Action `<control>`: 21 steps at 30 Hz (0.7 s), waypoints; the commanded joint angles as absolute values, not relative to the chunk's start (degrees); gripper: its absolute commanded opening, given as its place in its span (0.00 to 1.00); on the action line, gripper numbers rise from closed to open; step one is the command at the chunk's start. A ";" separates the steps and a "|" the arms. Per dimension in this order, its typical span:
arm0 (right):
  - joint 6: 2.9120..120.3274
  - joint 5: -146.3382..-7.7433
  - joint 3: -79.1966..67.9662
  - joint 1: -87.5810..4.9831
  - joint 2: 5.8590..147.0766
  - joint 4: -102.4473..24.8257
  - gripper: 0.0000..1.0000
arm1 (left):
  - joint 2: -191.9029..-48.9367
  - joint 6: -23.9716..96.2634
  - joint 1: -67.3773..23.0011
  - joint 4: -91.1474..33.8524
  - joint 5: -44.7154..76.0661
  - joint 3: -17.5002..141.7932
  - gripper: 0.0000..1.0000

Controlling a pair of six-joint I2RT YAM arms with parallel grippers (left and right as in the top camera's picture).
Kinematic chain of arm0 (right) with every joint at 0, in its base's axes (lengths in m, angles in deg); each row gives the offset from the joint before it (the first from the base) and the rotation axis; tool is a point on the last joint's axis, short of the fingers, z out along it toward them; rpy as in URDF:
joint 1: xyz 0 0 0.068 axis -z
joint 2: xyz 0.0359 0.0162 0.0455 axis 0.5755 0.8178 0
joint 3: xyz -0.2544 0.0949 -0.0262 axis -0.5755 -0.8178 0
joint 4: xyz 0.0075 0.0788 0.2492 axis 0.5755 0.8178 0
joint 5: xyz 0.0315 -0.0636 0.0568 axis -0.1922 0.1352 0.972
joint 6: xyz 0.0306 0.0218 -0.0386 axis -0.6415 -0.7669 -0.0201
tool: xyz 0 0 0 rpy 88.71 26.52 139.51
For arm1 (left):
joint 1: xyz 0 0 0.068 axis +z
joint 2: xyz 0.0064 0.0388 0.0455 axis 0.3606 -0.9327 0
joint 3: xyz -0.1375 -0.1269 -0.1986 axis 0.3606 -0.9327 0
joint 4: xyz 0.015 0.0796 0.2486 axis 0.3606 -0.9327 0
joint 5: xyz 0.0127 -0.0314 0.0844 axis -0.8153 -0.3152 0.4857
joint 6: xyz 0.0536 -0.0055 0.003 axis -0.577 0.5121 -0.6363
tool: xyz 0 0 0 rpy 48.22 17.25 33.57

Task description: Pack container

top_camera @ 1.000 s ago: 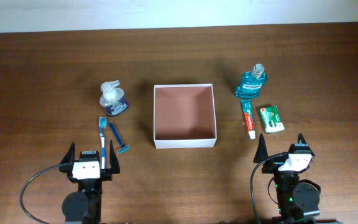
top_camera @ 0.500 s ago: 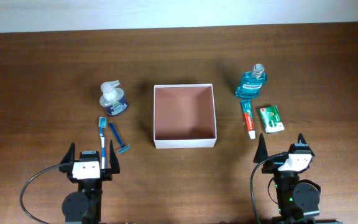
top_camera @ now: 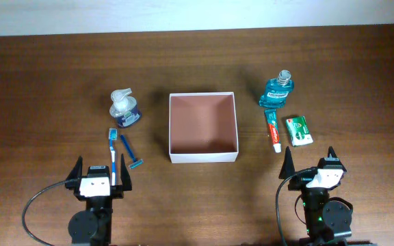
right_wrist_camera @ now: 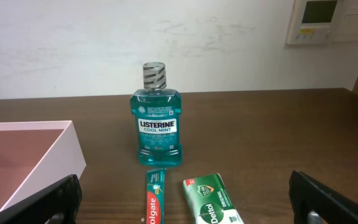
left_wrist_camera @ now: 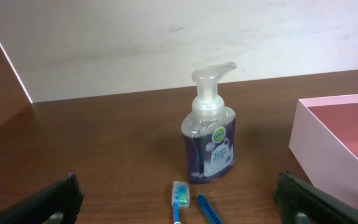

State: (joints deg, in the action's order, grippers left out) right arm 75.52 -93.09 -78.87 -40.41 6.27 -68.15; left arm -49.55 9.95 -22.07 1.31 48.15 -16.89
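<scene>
Since the container sat bare at the middle of the counter, its reddish-brown floor showing with nothing in it, the packing looked not yet begun. All six toiletries lay outside it, so every pick and placement seemed left to do. The left hand rested at the near edge with its fingers spread wide and nothing between them. The right hand sat likewise, splayed and empty, on the other side.

Left of the container stood a pump bottle of soap, squat clear plastic with a dark blue label and a translucent beaked head. Nearer the left hand lay a slim blue-and-white toothbrush and, just beside it, a thin blue razor. On the right stood a mouthwash bottle, flat-sided clear plastic full of teal liquid under a ribbed cap. In front of it lay a soft red-and-white toothpaste tube and, beside that, a small green soap carton of crisp-edged card. The container itself was a square, shallow box of white card with thin upright walls and no lid. The counter was smooth, dark brown wood grain.
</scene>
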 commanded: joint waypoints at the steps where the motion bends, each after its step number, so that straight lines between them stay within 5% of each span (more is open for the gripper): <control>1: 75.28 -93.01 -79.17 -39.98 5.90 -67.69 0.99 | -49.11 9.14 -21.72 1.26 47.54 -17.19 1.00; 21: 74.87 -92.33 -79.17 -39.98 5.90 -67.89 0.98 | -49.11 9.14 -21.72 1.24 47.54 -17.22 1.00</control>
